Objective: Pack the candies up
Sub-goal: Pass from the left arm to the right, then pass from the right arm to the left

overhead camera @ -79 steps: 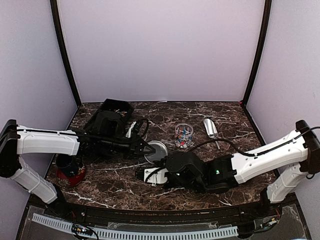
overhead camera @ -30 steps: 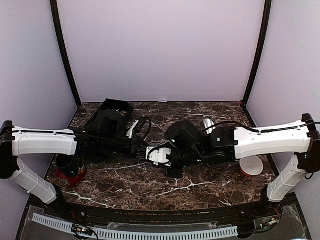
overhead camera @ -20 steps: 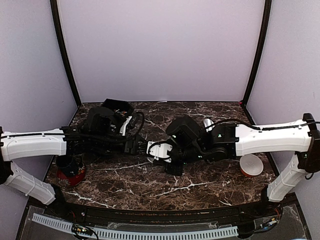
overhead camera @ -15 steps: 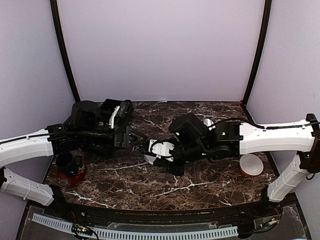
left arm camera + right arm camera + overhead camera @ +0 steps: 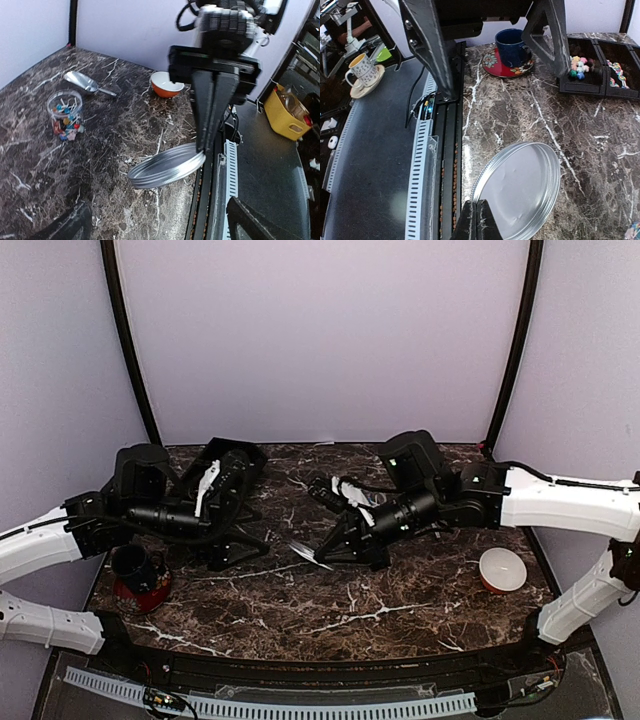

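The candies (image 5: 577, 65) lie loose in the black tray (image 5: 585, 89) at the desk's (image 5: 400, 610) left rear corner, more in the glass jar (image 5: 64, 117) nearer the rear edge. Tiny and light, they will likely roll, so the scoop (image 5: 82, 82), held by its handle, beats pinching. The left pincer (image 5: 238, 512) gapes wide, empty, beside the tray; the right pincer (image 5: 207, 145) is clamped on the rim of the tilted metal lid (image 5: 167, 170).

Lab booth: blank panels (image 5: 320, 340), marble table (image 5: 400, 610).
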`<state>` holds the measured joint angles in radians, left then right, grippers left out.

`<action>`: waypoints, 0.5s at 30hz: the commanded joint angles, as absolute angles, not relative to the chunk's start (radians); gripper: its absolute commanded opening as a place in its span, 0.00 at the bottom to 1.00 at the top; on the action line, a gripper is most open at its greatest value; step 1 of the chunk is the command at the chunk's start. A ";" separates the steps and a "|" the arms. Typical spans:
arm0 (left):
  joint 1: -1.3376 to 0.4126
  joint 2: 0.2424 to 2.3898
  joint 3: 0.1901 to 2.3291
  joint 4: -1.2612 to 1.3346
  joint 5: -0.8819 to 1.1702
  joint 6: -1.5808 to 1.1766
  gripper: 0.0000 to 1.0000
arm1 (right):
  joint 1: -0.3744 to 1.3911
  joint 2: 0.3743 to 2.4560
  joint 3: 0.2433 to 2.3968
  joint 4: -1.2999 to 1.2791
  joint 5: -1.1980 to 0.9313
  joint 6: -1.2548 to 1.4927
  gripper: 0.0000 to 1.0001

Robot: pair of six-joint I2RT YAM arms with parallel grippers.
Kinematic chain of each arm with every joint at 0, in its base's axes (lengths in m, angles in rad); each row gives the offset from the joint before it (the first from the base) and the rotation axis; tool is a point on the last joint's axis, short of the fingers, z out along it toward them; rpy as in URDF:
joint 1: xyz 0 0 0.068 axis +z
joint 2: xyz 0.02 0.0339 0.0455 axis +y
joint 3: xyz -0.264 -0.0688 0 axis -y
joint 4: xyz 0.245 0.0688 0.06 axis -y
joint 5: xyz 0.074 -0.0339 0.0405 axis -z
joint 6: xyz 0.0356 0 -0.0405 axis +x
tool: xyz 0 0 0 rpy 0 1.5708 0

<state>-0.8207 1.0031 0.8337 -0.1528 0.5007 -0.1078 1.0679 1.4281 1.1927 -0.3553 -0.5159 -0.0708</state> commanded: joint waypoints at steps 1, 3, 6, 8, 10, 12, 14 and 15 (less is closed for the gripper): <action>-0.820 0.930 0.801 -0.167 0.645 0.150 0.95 | 1.031 1.410 1.160 -0.298 -0.715 -0.012 0.00; -0.819 0.958 0.819 -0.204 0.663 0.206 0.94 | 1.019 1.417 1.159 -0.292 -0.768 -0.006 0.00; -0.829 1.035 0.862 -0.281 0.667 0.298 0.91 | 1.013 1.439 1.162 -0.308 -0.829 -0.017 0.00; -0.842 1.079 0.896 -0.323 0.662 0.356 0.90 | 1.009 1.456 1.171 -0.327 -0.864 -0.029 0.00; -0.854 1.117 0.926 -0.353 0.649 0.398 0.89 | 1.006 1.474 1.181 -0.346 -0.890 -0.034 0.00; -0.860 1.138 0.947 -0.359 0.641 0.422 0.88 | 1.004 1.490 1.189 -0.359 -0.918 -0.038 0.00; -0.864 1.150 0.960 -0.358 0.660 0.443 0.86 | 1.005 1.505 1.194 -0.361 -0.939 -0.034 0.00; -0.867 1.156 0.966 -0.357 0.671 0.453 0.86 | 1.005 1.511 1.195 -0.361 -0.953 -0.031 0.00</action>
